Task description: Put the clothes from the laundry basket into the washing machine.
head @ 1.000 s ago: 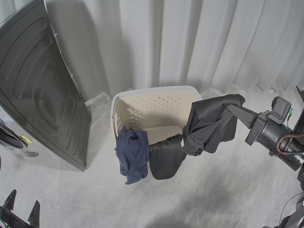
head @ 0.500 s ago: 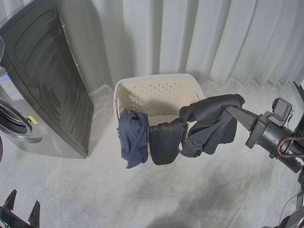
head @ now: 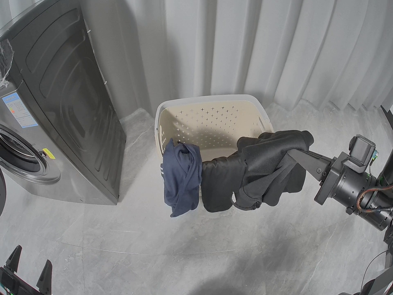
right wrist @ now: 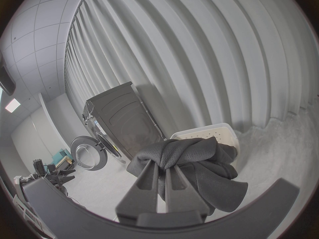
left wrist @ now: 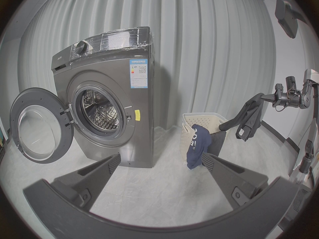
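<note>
Your right gripper [head: 295, 153] is pinching a bunched fold of the black garment [head: 266, 160] between its jaws, holding it raised just right of the basket [head: 213, 100]. The garment's lower end is trailing onto the basket's front rim. A navy garment [head: 182, 177] is hanging over that rim, touching the black cloth. The washer [head: 61, 103] is standing left of the basket, door [left wrist: 40, 126] open. Your left gripper [head: 30, 261] is hanging low, well left of the basket, jaws spread.
</note>
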`<state>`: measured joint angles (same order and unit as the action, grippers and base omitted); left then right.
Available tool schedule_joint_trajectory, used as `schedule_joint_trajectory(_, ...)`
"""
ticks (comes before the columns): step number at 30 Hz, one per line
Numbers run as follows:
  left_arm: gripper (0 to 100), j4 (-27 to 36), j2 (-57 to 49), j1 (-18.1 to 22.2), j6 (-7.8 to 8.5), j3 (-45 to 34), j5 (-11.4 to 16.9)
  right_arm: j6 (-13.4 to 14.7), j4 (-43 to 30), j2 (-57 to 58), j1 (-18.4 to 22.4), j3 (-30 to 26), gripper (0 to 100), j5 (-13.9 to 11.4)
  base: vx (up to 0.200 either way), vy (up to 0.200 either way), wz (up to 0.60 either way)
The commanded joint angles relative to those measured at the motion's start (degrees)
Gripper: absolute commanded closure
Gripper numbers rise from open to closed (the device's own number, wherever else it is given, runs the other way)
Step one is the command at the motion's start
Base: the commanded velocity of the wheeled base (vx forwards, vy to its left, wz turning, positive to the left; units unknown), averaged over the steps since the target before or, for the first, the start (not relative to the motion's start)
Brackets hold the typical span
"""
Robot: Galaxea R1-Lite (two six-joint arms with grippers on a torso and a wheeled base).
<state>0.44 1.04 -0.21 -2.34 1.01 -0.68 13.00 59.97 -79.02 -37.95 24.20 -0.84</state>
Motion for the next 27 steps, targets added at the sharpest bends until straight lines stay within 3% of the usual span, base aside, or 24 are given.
schedule_joint_trajectory(1, 0, 0.0, -0.8, 0.0, -0.03, -0.8, 0.0, 0.0, 0.2, -0.2, -0.4, -0.5, 100, -0.7, 0.0, 0.2, 0.0)
schedule_joint_trajectory(21, 0, 0.0, -0.8, 0.0, -0.12, -0.8, -0.1, -0.1, 0.6, -0.2, -0.9, -0.8, 100, -0.6, 0.0, 0.2, 0.0)
schedule_joint_trajectory(27, 0, 0.0, -0.8, 0.0, -0.12, -0.8, -0.1, -0.1, 0.8, -0.6, -0.9, -0.6, 100, -0.6, -0.1, 0.0, 0.0)
